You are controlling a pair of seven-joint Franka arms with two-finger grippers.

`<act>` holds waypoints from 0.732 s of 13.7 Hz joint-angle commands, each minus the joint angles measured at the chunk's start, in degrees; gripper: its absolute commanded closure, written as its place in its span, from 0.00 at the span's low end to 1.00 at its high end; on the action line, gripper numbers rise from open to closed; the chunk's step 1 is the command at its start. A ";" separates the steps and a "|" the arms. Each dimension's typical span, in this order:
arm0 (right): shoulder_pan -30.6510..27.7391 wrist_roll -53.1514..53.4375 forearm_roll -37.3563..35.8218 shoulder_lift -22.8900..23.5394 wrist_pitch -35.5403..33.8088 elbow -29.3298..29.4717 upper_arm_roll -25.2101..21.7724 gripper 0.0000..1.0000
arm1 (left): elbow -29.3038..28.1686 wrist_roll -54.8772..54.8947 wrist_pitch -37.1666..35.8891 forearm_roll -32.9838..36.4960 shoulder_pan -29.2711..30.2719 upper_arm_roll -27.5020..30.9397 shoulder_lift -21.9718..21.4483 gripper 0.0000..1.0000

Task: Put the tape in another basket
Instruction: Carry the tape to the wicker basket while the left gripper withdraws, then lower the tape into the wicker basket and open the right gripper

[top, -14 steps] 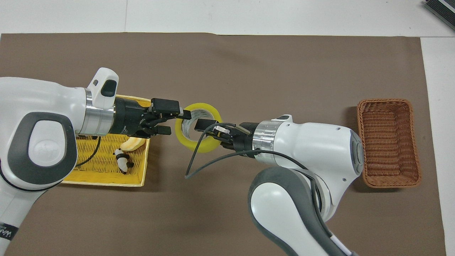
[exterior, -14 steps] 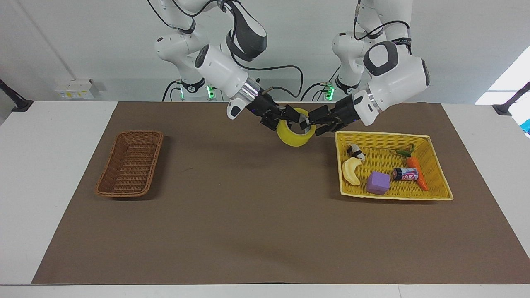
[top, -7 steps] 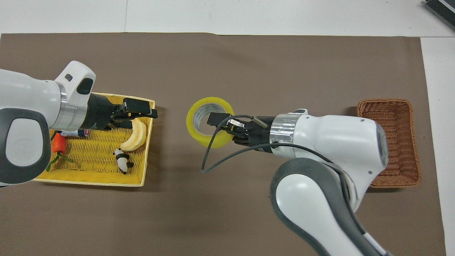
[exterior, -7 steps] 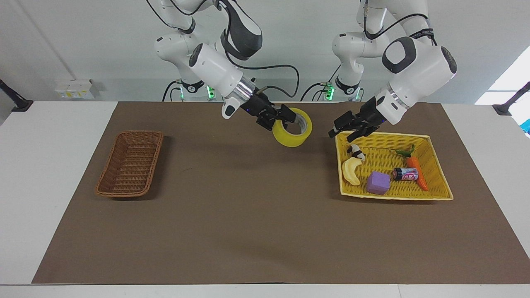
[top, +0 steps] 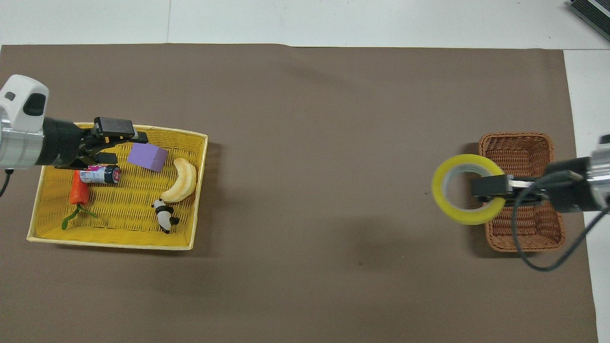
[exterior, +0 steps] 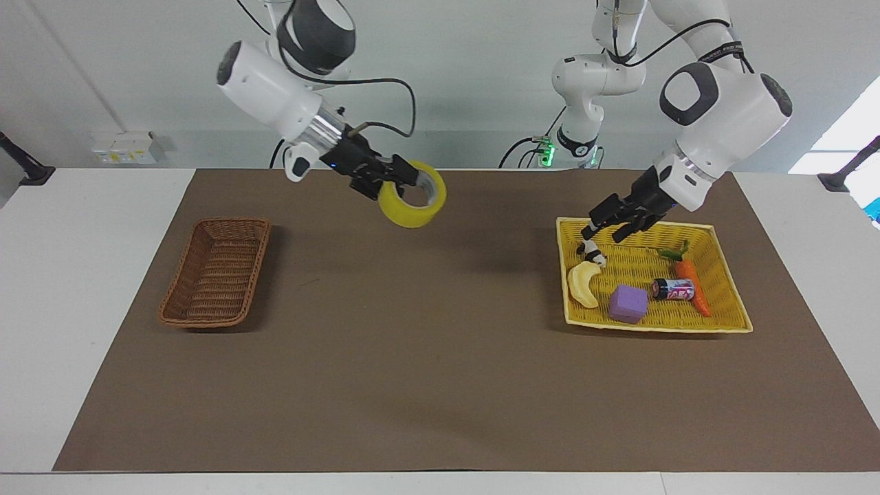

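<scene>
Brown mat: right tool w/ tape midair.

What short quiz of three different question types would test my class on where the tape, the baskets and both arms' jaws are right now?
1. True or false: the tape lies inside the wicker basket.
2. Multiple choice: which jaws grip the tape? A) the left arm's jaws B) the right arm's jaws C) neither
3. Short answer: what do the left arm's jaws hang over, and are they open or shut?

Key
1. False. The tape is held up in the air over the mat, short of the wicker basket.
2. B. The right arm's jaws are shut on the ring's wall.
3. The yellow basket; they are open and hold nothing.
</scene>
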 commanded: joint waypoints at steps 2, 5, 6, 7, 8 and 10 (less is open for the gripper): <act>-9.63 -4.41 -9.02 1.62 -0.08 -0.67 1.03 1.00 | 2.33 1.37 -6.14 18.98 2.13 -0.74 -0.50 0.00; -16.06 -12.65 -9.98 7.60 2.36 -0.85 1.03 1.00 | 4.09 6.63 -7.81 26.18 1.86 -0.74 -0.50 0.00; -16.25 -13.81 -11.38 8.49 4.90 -1.29 0.95 1.00 | 6.01 7.52 -9.56 26.79 2.13 -0.74 -0.24 0.00; -15.82 -13.30 -15.13 8.93 6.84 -1.38 1.03 1.00 | 8.82 7.96 -12.27 28.28 1.87 -0.74 0.29 0.00; -15.55 -13.12 -17.26 9.20 8.17 -1.38 1.12 1.00 | 11.37 8.06 -15.08 29.43 1.78 -0.83 0.47 0.00; -14.84 -12.86 -17.72 11.64 9.58 -1.20 1.12 1.00 | 15.07 8.14 -18.17 29.61 1.60 -1.09 0.82 0.00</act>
